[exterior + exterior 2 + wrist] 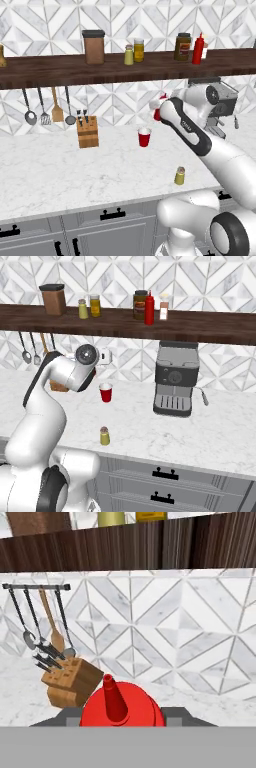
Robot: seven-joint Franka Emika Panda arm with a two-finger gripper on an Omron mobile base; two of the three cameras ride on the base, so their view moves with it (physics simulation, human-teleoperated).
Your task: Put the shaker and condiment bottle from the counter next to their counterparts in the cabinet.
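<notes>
My gripper (158, 106) is shut on the red condiment bottle (122, 711), held in the air above the counter (60, 170) and below the cabinet shelf (60, 70). In the hand view its pointed nozzle rises between the finger tips, facing the tiled wall under the shelf. The yellow-green shaker (180, 175) stands upright near the counter's front edge, also seen from the right (104, 436). On the shelf stand the matching shaker (129, 55) and the matching red bottle (198, 49).
A red cup (144, 136) stands on the counter just below the gripper. A knife block (87, 131) and hanging utensils (45, 107) are to the left, a coffee machine (175, 378) to the right. The shelf also holds a brown container (93, 47), an orange-yellow jar (138, 50) and a dark jar (182, 47).
</notes>
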